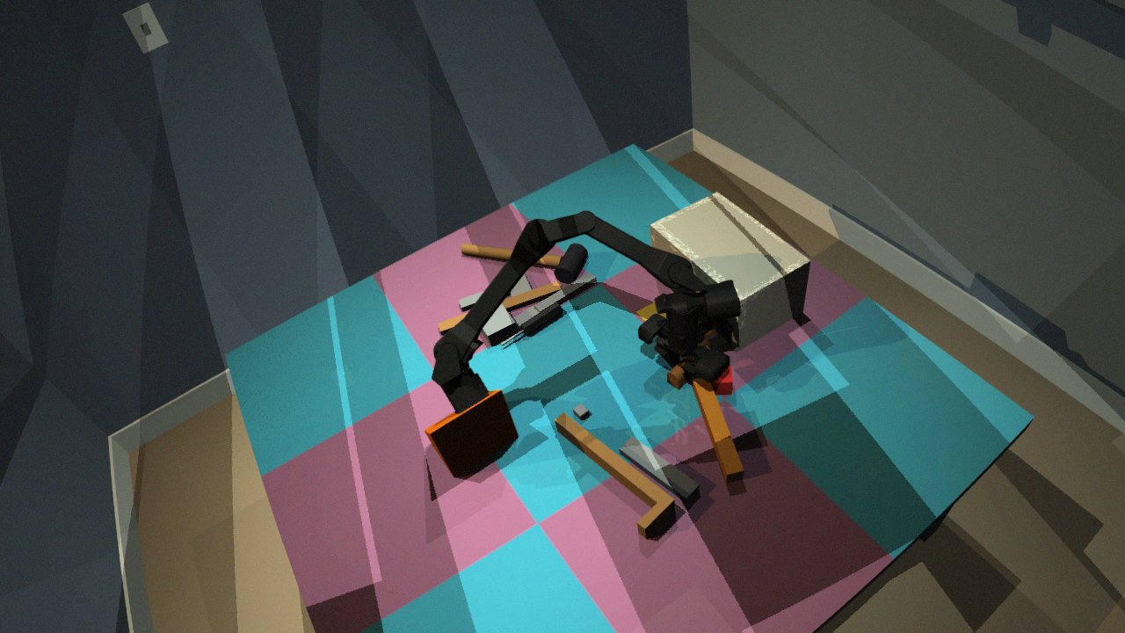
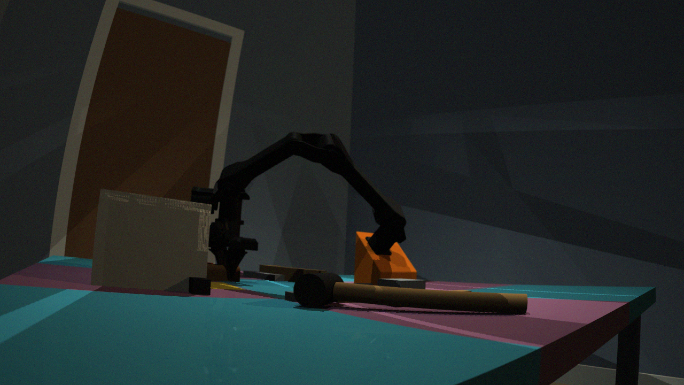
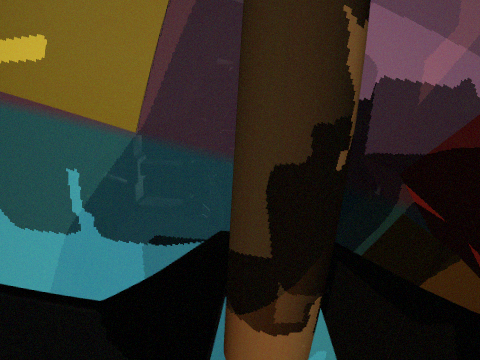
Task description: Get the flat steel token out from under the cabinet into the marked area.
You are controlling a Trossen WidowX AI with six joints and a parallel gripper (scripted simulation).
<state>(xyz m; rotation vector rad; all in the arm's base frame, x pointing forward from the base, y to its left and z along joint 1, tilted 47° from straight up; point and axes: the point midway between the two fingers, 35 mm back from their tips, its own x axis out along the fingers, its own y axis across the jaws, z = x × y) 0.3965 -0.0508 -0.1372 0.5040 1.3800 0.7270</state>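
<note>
My gripper (image 1: 685, 368) (image 2: 232, 270) is shut on a brown wooden cylinder (image 3: 296, 140) (image 1: 674, 376) and holds it low over the table, close in front of the beige cabinet (image 1: 731, 256) (image 2: 148, 239). In the wrist view the cylinder runs forward from between my fingers. The yellow marked area (image 3: 80, 20) (image 1: 648, 311) (image 2: 224, 285) lies to the left of its shaft. A brighter yellow strip (image 3: 23, 48) shows on it. The steel token is not in sight; the cabinet's underside is hidden.
A red block (image 1: 724, 383) and an orange stick (image 1: 720, 429) lie beside my gripper. An L-shaped wooden piece (image 1: 609, 464), a grey bar (image 1: 662, 472) and a small grey square (image 1: 581, 411) lie nearer the front. A mallet (image 1: 569, 261) (image 2: 411, 298) and several tools lie behind the arm.
</note>
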